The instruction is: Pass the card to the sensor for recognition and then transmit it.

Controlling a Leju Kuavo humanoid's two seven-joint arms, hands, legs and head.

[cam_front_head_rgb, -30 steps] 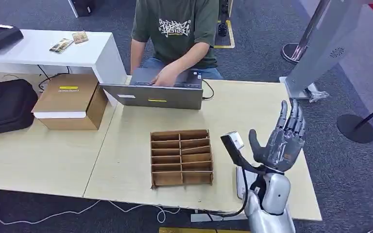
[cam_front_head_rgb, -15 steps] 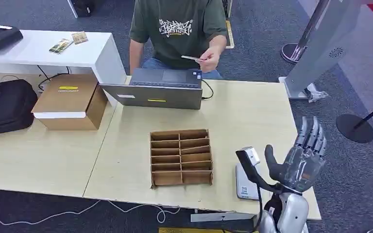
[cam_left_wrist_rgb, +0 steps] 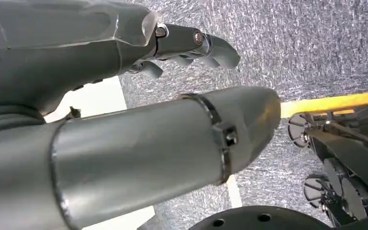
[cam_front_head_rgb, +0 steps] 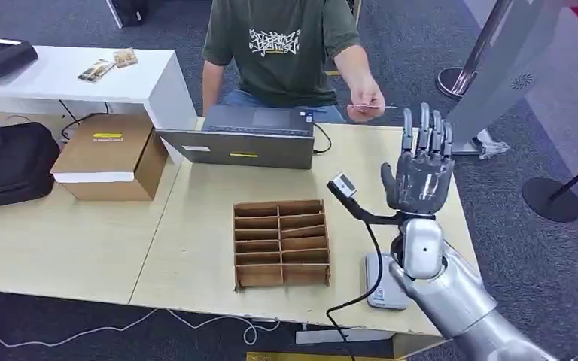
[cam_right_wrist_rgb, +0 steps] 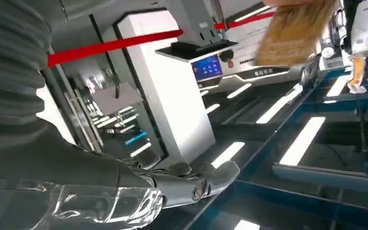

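Thin pale card [cam_front_head_rgb: 369, 106] pinched in person's outstretched hand [cam_front_head_rgb: 363, 107] above far table edge, just left of and near raised grey right hand [cam_front_head_rgb: 419, 167]; fingers [cam_front_head_rgb: 424, 128] spread upright, grasping nothing, apart from card.

Left hand [cam_left_wrist_rgb: 191, 45] over grey carpet, grasp unclear.

A light wooden table [cam_front_head_rgb: 196, 248] carried the things. Near its middle sat a brown wooden divider tray [cam_front_head_rgb: 281, 243], and to the right of it, at the near edge, lay a small white sensor pad [cam_front_head_rgb: 382, 289]. At the far edge stood a grey laptop [cam_front_head_rgb: 244, 139]. To the left lay a cardboard box [cam_front_head_rgb: 109, 156], and at the far left a black bag [cam_front_head_rgb: 7, 164].
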